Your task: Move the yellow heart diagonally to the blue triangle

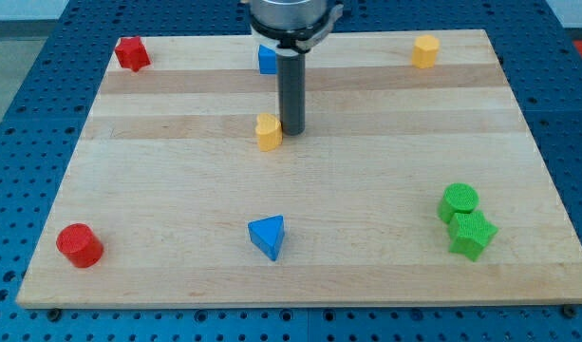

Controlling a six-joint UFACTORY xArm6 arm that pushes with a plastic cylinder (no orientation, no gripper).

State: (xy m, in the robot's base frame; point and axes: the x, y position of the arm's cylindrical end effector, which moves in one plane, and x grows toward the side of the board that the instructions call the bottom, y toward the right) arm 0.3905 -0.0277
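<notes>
Yellow heart sits a little above the middle of the tabletop, and my tip is right at its right-hand edge, touching or as near as I can judge. No jaws on this end effector, so nothing opens or closes and nothing is held; it's a plain dark rod standing upright beside the heart.

Blue triangle lies well below the heart, almost straight down toward the view's bottom, apart from everything else.

Behind the rod, near the view's top, a blue block peeks out, partly hidden, so I can't call its shape. Top left corner, a red star-like block. Top right, a second yellow block, looks six-sided. Bottom left, a red cylinder near the edge. Over on the right, a green cylinder and a green star-like block just below it, the two touching.
</notes>
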